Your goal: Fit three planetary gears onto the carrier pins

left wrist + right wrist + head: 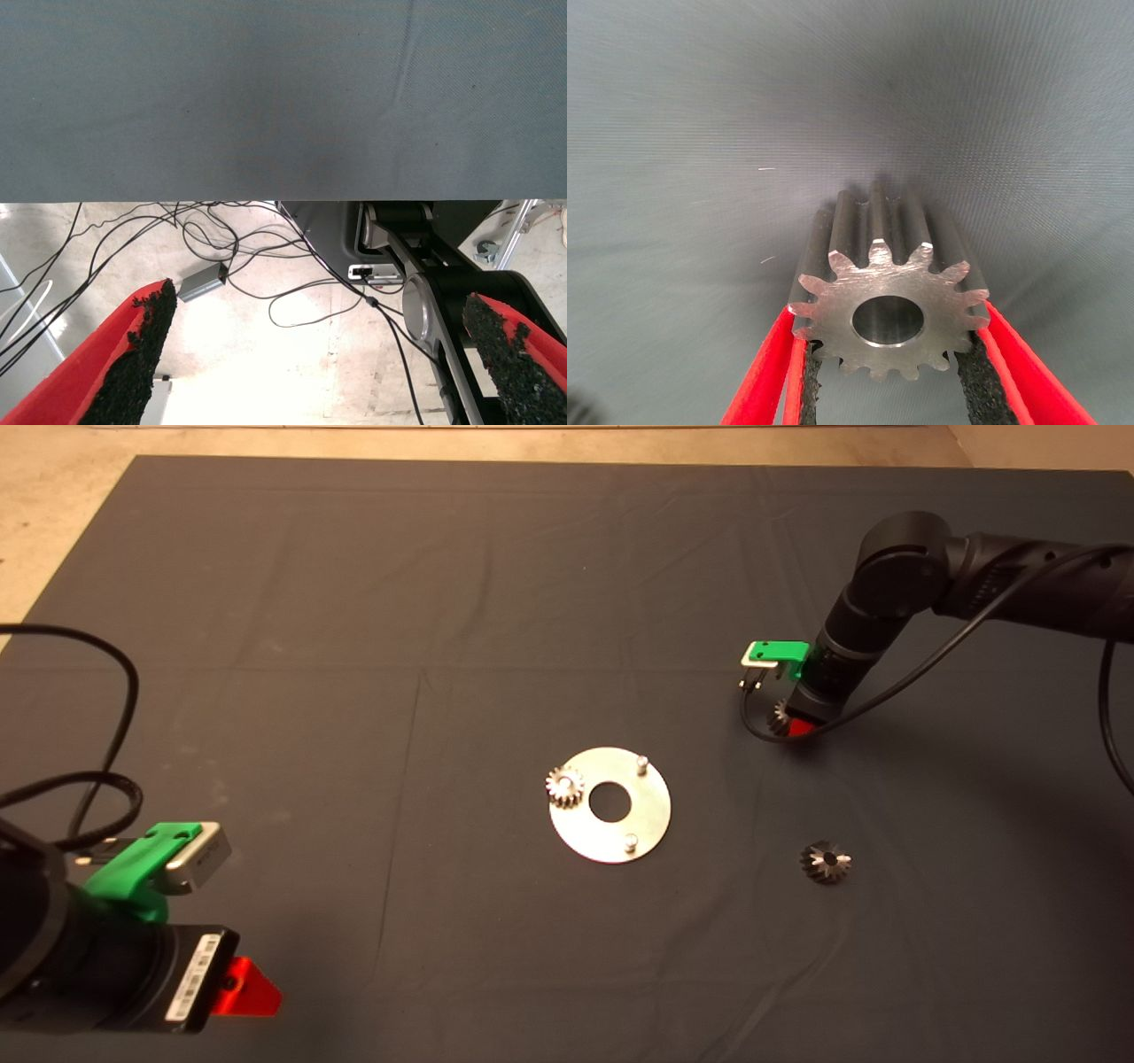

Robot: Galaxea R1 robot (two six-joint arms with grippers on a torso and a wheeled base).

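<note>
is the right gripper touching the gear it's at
Touching. The right wrist view shows the right gripper with both pads pressed against the gear on opposite sides.

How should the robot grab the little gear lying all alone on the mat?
Probably from straight above, jaws closing on opposite sides of the toothed rim. The loose gear lies flat on the mat, bore facing up, with bare mat all round it. The right gripper already holds another gear by its teeth that way.
</note>
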